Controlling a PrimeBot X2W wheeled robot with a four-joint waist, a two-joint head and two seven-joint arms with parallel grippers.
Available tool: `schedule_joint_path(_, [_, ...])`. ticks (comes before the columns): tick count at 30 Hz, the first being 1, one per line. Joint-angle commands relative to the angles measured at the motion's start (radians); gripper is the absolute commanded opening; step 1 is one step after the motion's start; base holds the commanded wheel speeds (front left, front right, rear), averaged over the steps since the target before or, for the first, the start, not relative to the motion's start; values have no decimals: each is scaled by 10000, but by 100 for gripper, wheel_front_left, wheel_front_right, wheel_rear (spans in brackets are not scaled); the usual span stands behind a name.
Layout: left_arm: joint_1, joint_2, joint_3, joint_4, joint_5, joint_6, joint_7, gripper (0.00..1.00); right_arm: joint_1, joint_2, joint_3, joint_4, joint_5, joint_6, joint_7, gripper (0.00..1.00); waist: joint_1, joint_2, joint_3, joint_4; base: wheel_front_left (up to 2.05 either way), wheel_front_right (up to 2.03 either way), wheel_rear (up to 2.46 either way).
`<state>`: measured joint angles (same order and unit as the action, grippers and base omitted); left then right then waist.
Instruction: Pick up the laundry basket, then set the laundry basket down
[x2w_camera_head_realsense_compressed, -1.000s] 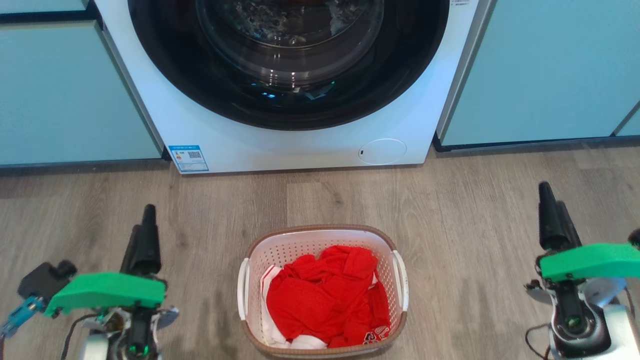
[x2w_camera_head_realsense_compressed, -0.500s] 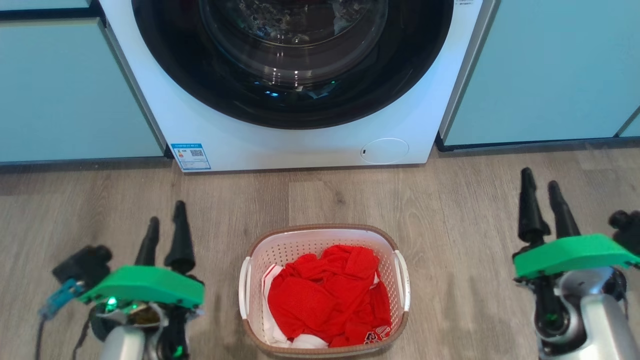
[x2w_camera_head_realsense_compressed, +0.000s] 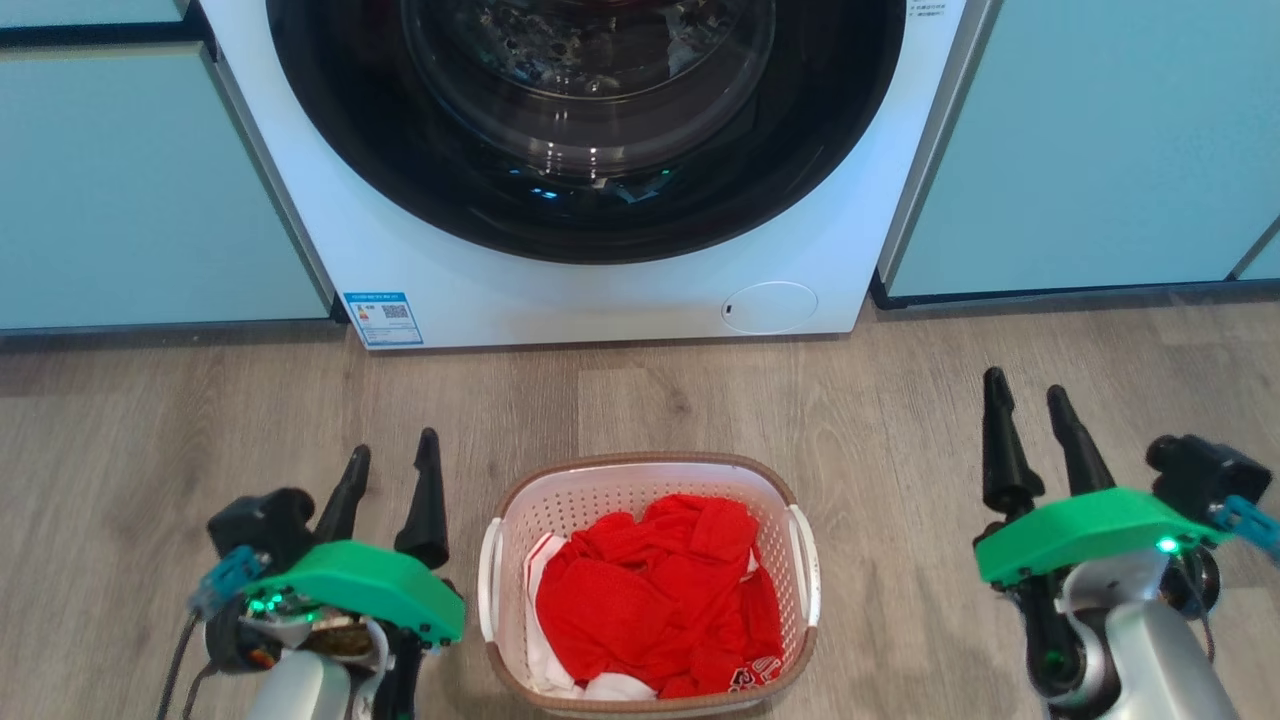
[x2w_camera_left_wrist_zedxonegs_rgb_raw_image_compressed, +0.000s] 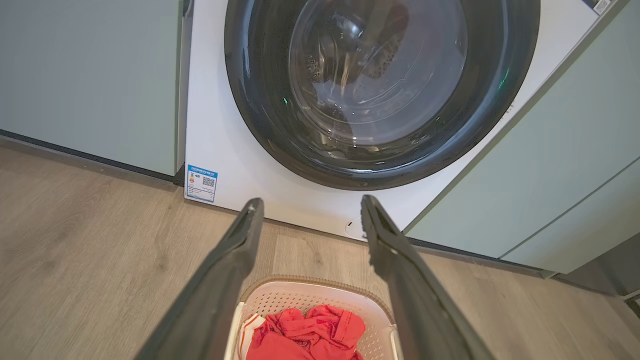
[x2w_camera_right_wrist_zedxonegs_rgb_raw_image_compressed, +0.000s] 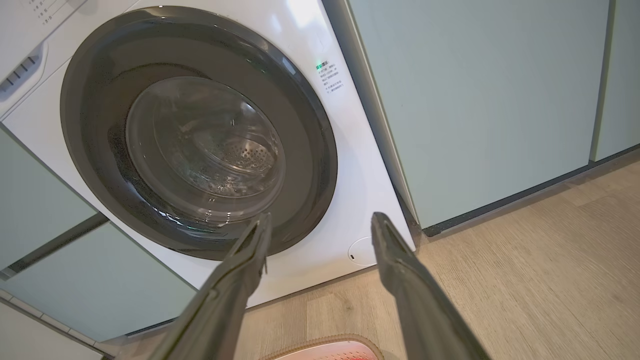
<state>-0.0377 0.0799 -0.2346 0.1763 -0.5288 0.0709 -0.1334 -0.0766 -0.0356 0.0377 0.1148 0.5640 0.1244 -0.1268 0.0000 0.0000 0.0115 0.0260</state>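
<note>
Spread fingers (x2w_camera_right_wrist_zedxonegs_rgb_raw_image_compressed: 232, 287) — washer door (x2w_camera_right_wrist_zedxonegs_rgb_raw_image_compressed: 200, 135) beyond.

Red clothes (x2w_camera_head_realsense_compressed: 655, 595) hide the bottom of the laundry basket (x2w_camera_head_realsense_compressed: 620, 490); print on the blue sticker (x2w_camera_head_realsense_compressed: 383, 318), too small to read.

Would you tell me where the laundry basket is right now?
In the head view, the laundry basket sits on the floor at bottom centre, before the washing machine, between the left gripper, close beside it, and the right gripper.
</note>
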Motion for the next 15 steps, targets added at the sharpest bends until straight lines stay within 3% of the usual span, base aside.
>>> schedule_joint_path(1, [-598,168,105,-269,308,2,-128,100,-481,-99,259,-293,-277,44,-194,100,0,0,-5,-1,0,0,0])
schedule_joint_path(10, [-938,182,-380,949,978,-526,-393,100,-662,-123,791,251,-1022,49,-458,100,0,0,-78,-2,0,0,0])
schedule_joint_path(15, [-1147,54,-321,575,1471,-471,-540,100,-747,-127,919,277,-1413,51,-605,100,0,0,-81,4,0,0,0])
